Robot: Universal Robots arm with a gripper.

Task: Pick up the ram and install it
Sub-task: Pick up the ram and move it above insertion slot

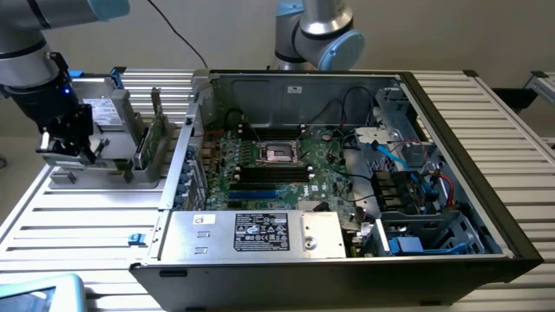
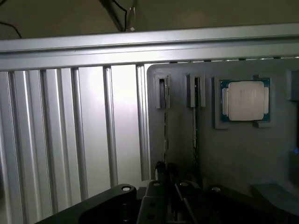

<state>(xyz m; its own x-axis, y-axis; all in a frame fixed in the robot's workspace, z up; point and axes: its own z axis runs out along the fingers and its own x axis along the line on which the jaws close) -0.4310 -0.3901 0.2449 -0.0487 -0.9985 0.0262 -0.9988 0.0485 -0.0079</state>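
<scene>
We see the gripper [image 2: 166,169] nearly shut, pinching the ram [image 2: 166,126], edge-on above its grey holder [image 2: 233,154] slot; CPU [image 2: 245,100] nearby, PC case [image 1: 303,97] well apart.

Case wall [image 1: 184,153] between pincer [image 2: 164,168] and motherboard [image 1: 286,172]

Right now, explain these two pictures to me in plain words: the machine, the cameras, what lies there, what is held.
The machine is a robot arm with a gripper at its end. One picture comes from a camera off the arm, the other from a camera on its wrist, looking past the fingers. On the slatted table stands an open computer case with its motherboard showing; at the exterior view's left is a grey holder tray. In the wrist view the tray carries a square processor chip and thin boards standing edge-on. The fingers look closed on another, the ram.
</scene>
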